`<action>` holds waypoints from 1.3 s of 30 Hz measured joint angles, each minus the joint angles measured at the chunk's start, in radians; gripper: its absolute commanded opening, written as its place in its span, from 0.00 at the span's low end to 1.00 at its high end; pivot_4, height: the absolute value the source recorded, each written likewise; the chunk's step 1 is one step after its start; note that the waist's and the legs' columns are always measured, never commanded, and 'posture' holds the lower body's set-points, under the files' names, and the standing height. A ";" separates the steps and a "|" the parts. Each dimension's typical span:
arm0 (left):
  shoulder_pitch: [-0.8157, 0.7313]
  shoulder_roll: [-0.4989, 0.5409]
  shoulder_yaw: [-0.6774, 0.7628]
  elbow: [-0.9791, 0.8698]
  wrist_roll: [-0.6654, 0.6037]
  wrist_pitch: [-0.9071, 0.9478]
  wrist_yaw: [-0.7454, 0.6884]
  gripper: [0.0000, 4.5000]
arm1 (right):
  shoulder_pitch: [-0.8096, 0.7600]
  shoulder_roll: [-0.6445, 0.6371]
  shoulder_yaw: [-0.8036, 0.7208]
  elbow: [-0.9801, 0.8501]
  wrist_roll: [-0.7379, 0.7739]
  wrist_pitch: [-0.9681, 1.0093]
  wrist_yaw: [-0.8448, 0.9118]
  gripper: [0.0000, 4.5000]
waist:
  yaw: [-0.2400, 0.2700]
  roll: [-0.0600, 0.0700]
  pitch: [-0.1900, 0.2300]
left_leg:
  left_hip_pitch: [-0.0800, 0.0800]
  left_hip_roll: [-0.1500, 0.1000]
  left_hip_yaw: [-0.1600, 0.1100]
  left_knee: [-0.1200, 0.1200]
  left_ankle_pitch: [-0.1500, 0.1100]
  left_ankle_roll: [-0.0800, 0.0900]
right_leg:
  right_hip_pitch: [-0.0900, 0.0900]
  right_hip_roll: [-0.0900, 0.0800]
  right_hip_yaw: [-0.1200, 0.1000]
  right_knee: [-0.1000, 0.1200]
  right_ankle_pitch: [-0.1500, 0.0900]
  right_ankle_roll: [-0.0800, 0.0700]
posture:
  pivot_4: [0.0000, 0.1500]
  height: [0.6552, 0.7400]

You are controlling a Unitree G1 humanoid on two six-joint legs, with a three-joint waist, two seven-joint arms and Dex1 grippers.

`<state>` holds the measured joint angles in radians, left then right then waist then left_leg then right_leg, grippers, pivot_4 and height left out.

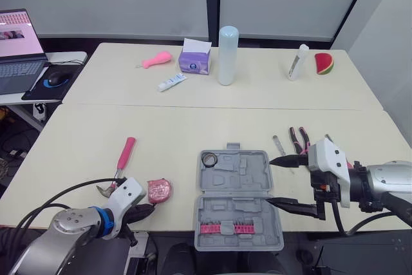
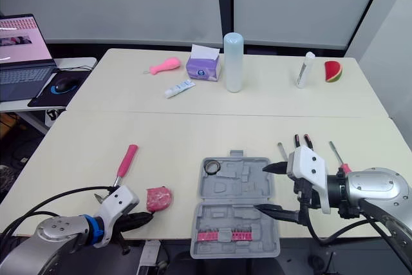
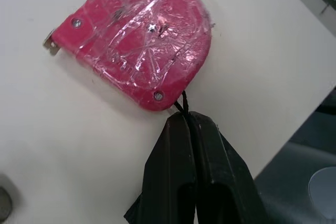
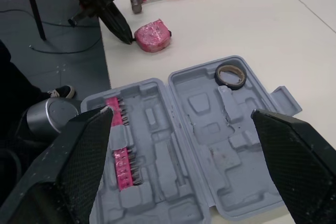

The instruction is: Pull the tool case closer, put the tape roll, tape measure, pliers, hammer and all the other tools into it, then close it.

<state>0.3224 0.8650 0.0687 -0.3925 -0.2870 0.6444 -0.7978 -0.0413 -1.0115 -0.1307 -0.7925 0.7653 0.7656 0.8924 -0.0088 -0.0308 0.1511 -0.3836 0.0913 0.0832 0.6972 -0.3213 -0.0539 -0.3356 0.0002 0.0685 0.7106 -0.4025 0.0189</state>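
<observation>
Left claw point(image 3: 187, 124) pinched, right claw point(image 1: 271, 181) wide

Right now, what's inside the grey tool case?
Black tape roll in the far half, pink bit strip in the near half; the right end effector covers part of the grey case.

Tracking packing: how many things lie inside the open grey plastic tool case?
2: a black tape roll in the far-left corner of the grey case, a pink strip of bits in its near half. The right gripper may hide something.
</observation>
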 measured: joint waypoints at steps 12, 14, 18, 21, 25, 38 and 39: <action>0.037 0.002 0.015 -0.037 -0.009 0.021 0.000 0.00 | -0.012 -0.001 0.046 -0.008 -0.046 -0.037 0.023 1.00 | 0.000 0.000 0.001 | 0.000 0.000 0.000 0.000 0.000 0.000 | 0.000 0.000 0.000 0.000 0.000 0.000 | 1.00 0.62; 0.044 0.002 0.015 -0.043 -0.009 0.022 -0.001 0.00 | -0.011 -0.001 0.046 -0.008 -0.049 -0.038 0.023 1.00 | 0.000 0.000 0.001 | 0.000 0.000 0.000 0.000 0.000 0.000 | 0.000 0.000 0.000 0.000 0.000 0.000 | 1.00 0.62; 0.047 0.002 0.015 -0.042 -0.006 0.016 -0.001 0.00 | -0.011 0.000 0.046 -0.008 -0.057 -0.040 0.023 1.00 | 0.000 0.000 0.001 | 0.000 0.000 0.000 0.000 0.000 0.000 | 0.000 0.000 0.000 0.000 0.000 0.000 | 1.00 0.62; 0.041 0.003 0.015 -0.032 -0.002 -0.001 -0.005 0.04 | -0.011 0.002 0.046 -0.008 -0.059 -0.040 0.023 1.00 | 0.000 0.000 0.002 | 0.000 0.000 0.000 0.000 0.000 0.000 | 0.000 0.000 0.000 0.000 0.000 0.000 | 1.00 0.62; 0.044 0.003 0.023 -0.029 -0.010 -0.005 -0.024 0.27 | -0.009 0.003 0.046 -0.008 -0.064 -0.041 0.023 1.00 | 0.000 0.000 0.002 | 0.000 0.000 0.000 0.000 0.000 0.000 | 0.000 0.000 0.000 0.000 0.000 0.000 | 1.00 0.62; 0.002 0.152 0.300 0.213 -0.058 -0.518 -0.460 0.99 | -0.020 0.010 0.041 -0.021 -0.053 -0.044 0.021 1.00 | 0.001 0.001 0.006 | 0.000 0.000 0.001 0.000 0.000 0.000 | -0.002 0.000 -0.001 0.000 0.000 0.000 | 1.00 0.62; -0.057 0.159 0.272 0.268 -0.047 -0.581 -0.498 0.99 | -0.028 0.013 0.047 -0.023 -0.050 -0.044 0.021 1.00 | 0.002 0.002 0.006 | 0.000 0.000 0.000 0.000 0.000 0.000 | -0.002 0.000 -0.001 0.000 0.000 0.000 | 1.00 0.62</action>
<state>0.2649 1.0236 0.3411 -0.1244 -0.3340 0.0631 -1.2955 -0.0694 -0.9985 -0.0839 -0.8152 0.7151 0.7219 0.9133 -0.0067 -0.0290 0.1574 -0.3840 0.0913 0.0837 0.6975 -0.3214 -0.0536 -0.3376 0.0003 0.0673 0.7107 -0.4025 0.0188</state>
